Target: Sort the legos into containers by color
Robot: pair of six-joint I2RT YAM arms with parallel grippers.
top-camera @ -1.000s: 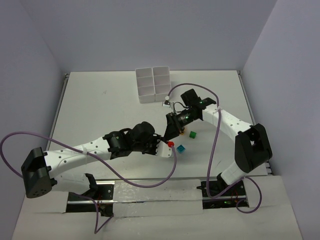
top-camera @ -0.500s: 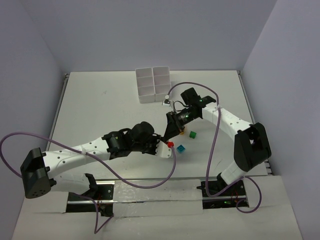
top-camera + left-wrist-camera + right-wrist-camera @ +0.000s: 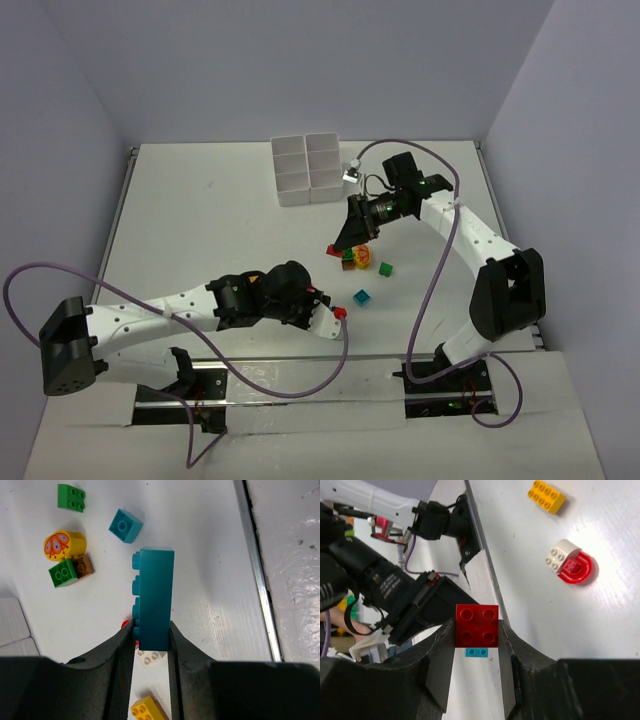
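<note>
- My left gripper (image 3: 151, 627) is clamped on the end of a teal brick (image 3: 156, 587), well short of the tray (image 3: 296, 198).
- My right gripper (image 3: 477, 629) pinches a red brick (image 3: 477, 624), nearer the tray.
- Held endwise, the teal brick may pivot loose before reaching the tray.

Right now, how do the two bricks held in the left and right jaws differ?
The long teal plastic brick in the left jaws is a narrow bar seen side-on, studs in one row; the square red plastic brick in the right jaws shows four studs face-on. Both are clamped between jaws.
</note>
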